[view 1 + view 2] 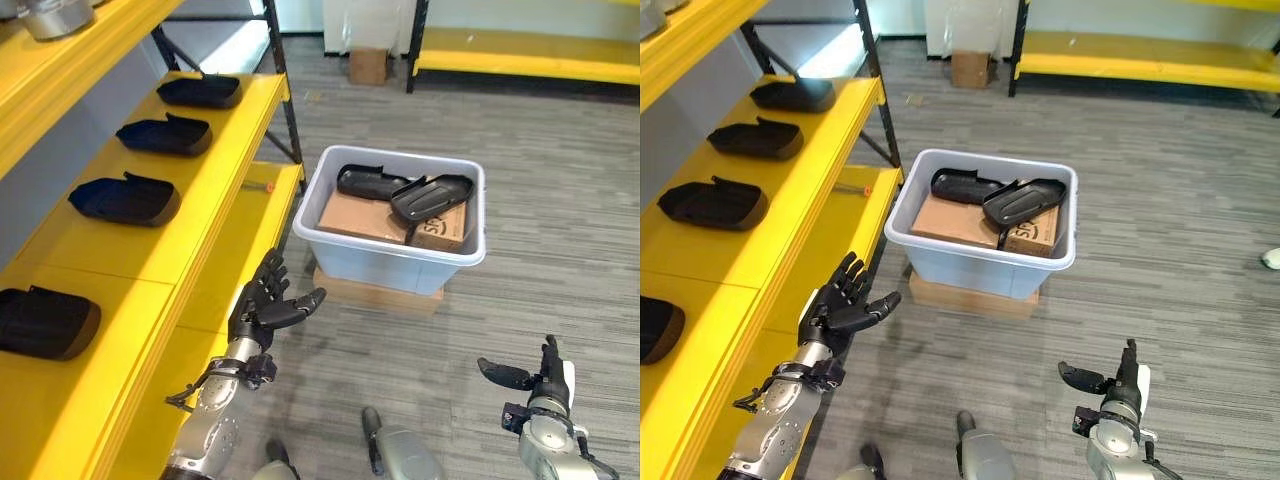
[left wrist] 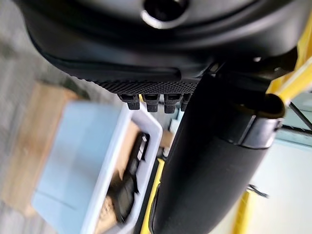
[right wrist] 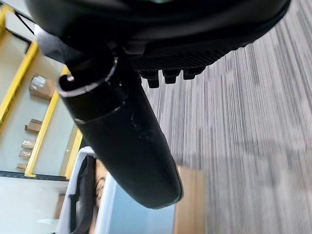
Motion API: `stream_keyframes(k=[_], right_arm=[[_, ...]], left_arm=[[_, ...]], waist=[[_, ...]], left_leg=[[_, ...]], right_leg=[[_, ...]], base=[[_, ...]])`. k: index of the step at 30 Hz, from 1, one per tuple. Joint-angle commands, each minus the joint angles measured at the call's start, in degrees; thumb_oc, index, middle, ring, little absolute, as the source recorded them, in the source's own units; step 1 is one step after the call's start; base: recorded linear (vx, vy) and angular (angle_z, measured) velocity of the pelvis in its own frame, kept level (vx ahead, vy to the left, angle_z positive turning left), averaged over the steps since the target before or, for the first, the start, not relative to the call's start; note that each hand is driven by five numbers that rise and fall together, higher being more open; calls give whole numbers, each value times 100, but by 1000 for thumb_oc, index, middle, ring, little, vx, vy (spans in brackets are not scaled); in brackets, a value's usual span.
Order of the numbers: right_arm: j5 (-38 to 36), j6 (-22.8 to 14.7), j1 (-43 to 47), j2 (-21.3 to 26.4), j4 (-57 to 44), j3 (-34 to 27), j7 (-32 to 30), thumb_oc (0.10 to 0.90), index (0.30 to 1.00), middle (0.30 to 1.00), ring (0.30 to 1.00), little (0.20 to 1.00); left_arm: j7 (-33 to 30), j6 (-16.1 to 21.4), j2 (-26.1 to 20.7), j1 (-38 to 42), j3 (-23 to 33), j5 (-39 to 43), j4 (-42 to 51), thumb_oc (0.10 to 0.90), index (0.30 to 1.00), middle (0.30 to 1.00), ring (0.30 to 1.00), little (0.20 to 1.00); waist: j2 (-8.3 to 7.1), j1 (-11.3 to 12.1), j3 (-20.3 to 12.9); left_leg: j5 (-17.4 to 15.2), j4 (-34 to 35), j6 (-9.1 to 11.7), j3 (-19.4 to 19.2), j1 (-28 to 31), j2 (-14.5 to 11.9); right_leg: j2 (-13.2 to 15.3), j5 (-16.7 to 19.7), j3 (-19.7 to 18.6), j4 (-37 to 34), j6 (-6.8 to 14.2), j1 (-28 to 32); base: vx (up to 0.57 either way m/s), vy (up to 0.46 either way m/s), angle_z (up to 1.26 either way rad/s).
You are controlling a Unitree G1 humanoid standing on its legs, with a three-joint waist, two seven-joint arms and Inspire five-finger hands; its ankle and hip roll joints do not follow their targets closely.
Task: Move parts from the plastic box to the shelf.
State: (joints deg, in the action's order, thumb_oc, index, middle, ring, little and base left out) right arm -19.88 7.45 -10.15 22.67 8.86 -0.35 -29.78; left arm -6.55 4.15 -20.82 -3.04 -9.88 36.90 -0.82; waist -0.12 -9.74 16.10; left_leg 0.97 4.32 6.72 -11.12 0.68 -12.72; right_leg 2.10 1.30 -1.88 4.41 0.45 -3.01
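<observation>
Four black parts sit in a row on the yellow shelf right now: one at the far end, a second, a third, and a fourth nearest the robot, cut off by the view's edge. So, as a judgement, approx. four placed and the job looks well past halfway.

Still to go: two black parts in the plastic box. One lies toward the back left of the box, the other rests partly over it and over the cardboard boxes that sit inside the plastic box. The plastic box stands on a cardboard box on the grey floor, just beside the shelf's lower tier.

Left hand hovers between shelf edge and plastic box, fingers spread and straight, thumb out, holding nothing. Right hand sits low, well apart from the plastic box, fingers extended, also holding nothing. Next call, prob.: reach into the box for the top part.

Writing: there's dark print on the front cardboard box, but it's partly covered by the part and I won't read it off. A small cardboard box stands at the far wall, no legible label.
</observation>
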Motion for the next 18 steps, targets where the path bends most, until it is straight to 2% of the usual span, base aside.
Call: stream_keyframes(k=[1, 7, 12, 18], right_arm=[[-8, -521, 120, 271, -518, -99, -76, 900, 1000, 1000, 1000, 1000], [129, -397, 180, 44, -499, 48, -107, 900, 1000, 1000, 1000, 1000], [160, -262, 260, -18, -509, 143, -133, 900, 1000, 1000, 1000, 1000], [260, -278, 401, 2, -449, 194, -151, 900, 1000, 1000, 1000, 1000]], left_arm=[[327, 729, -221, 157, 477, -117, 624, 900, 1000, 1000, 1000, 1000], [322, 722, -259, 72, 592, -143, 672, 900, 1000, 1000, 1000, 1000], [318, 686, -265, -2, 626, -216, 752, 900, 1000, 1000, 1000, 1000], [384, 647, -303, -111, 732, -199, 782, 900, 1000, 1000, 1000, 1000]], waist=[[-71, -104, -513], [-88, -37, -680], [-114, 34, -753], [-115, 114, -816]], left_leg=[[405, -2, -146, -215, 109, 186], [94, 68, -320, -294, 405, 421], [-18, 68, -372, -293, 474, 486], [-78, 68, -374, -303, 556, 510]], right_leg=[[267, -338, 481, -263, 447, 786], [304, -281, 557, -330, 524, 747], [312, -226, 592, -457, 548, 752], [325, -170, 639, -559, 566, 789]], base=[[144, 97, -23], [102, 34, -24], [48, -15, -7], [50, 1, -3]])
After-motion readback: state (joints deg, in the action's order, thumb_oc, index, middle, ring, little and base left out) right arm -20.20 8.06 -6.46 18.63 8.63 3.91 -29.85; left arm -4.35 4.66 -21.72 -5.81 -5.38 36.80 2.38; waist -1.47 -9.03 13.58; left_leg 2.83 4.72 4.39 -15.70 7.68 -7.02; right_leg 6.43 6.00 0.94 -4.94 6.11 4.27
